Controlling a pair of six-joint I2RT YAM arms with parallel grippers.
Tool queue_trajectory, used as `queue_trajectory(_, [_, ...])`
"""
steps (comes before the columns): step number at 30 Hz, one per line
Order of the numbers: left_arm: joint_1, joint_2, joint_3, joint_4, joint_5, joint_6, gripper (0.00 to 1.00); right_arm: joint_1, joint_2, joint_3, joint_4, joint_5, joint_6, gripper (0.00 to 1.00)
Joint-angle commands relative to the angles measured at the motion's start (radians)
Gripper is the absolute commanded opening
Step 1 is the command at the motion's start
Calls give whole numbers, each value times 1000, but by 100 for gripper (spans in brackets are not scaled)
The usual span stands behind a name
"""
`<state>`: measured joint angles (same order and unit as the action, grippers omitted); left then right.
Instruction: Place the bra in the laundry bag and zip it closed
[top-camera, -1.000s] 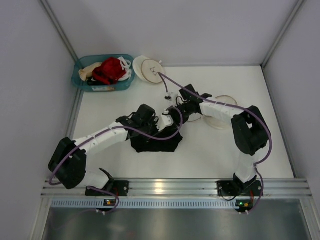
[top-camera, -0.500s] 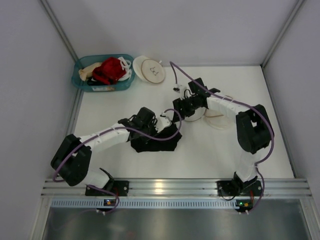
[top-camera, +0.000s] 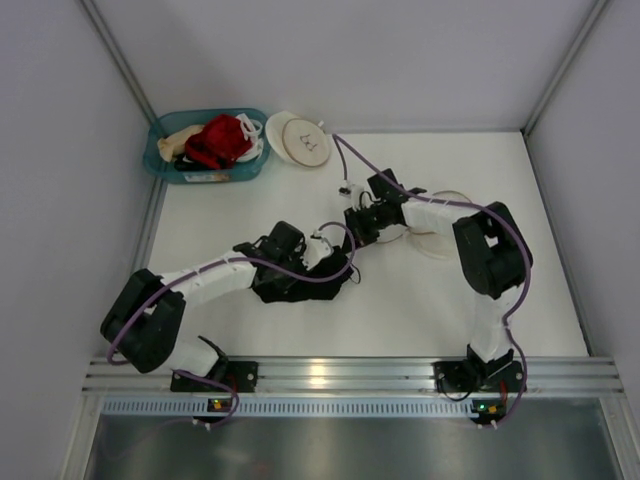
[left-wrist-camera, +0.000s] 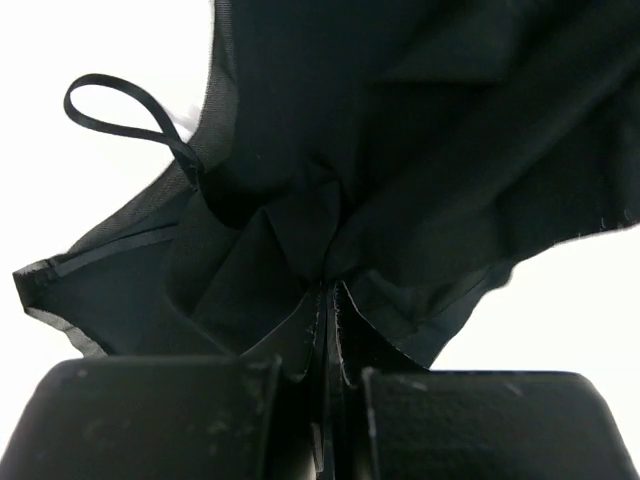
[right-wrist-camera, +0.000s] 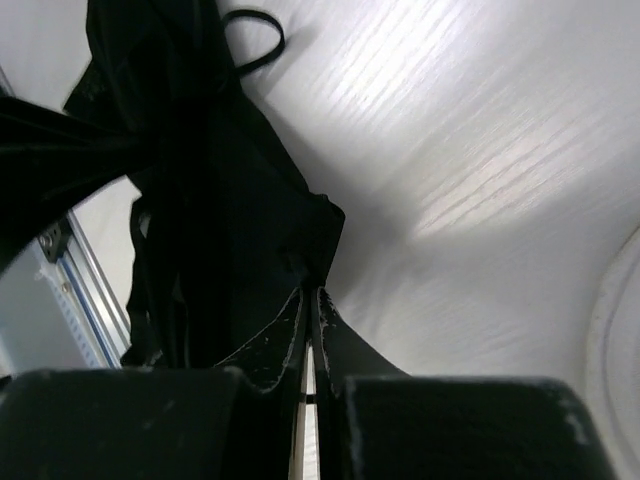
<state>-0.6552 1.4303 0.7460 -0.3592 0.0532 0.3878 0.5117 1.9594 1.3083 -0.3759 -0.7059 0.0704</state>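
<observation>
The white table (top-camera: 400, 310) is boxed in by pale grey walls (top-camera: 350, 60), with an aluminium rail (top-camera: 340, 375) along its near edge, a teal basket (top-camera: 210, 176) in the far left corner and a tan-rimmed round bag (top-camera: 300, 142) beside it. From above, the black bra (top-camera: 300, 290) is bunched mid-table between the arms, the laundry bag (top-camera: 437, 243) to its right, half under the right arm. Only the wrist cameras show the grips: the left gripper (left-wrist-camera: 328, 300) pinches a fold of the fabric, a strap loop (left-wrist-camera: 120, 105) hanging free, and the right gripper (right-wrist-camera: 308, 300) is clamped on another edge
</observation>
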Motion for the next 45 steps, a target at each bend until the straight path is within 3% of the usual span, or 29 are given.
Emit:
queue_trajectory(1, [32,-56,9,34,10,-53,0,21,-48,-44,32,-38,-43,0])
queue_trajectory(5, [110,-113,24,51,59,-92,0,19,-112,-96,16,-41,-98,0])
queue_trajectory(9, [120,-99,24,48,53,-84,0,19,-169,-130,2,-70,-121,0])
queue_trajectory(12, [120,-70,39,13,25,-108,19,22,-188,-142,-4,-90,-113,0])
queue_trajectory(13, [123,-74,70,-3,58,-121,24,22,-192,-145,-4,-92,-100,0])
queue_trajectory(15, [172,-123,93,-21,153,-179,45,22,-209,-159,-4,-98,-81,0])
queue_trajectory(18, [281,-172,148,-26,247,-245,58,22,-231,-178,-4,-93,-31,7])
queue_trajectory(25, [575,-36,291,-121,385,-285,59,-7,-258,-202,-14,-55,20,51])
queue_trajectory(27, [618,45,317,-130,448,-285,56,-19,-255,-210,-5,-63,40,57])
queue_trajectory(31, [701,163,339,-135,540,-320,53,-27,-243,-225,12,-95,66,58])
queue_trajectory(43, [710,357,337,-109,597,-351,42,-4,-156,-261,115,-202,134,56])
queue_trajectory(45, [709,374,337,-104,594,-357,37,2,-137,-253,123,-211,146,54])
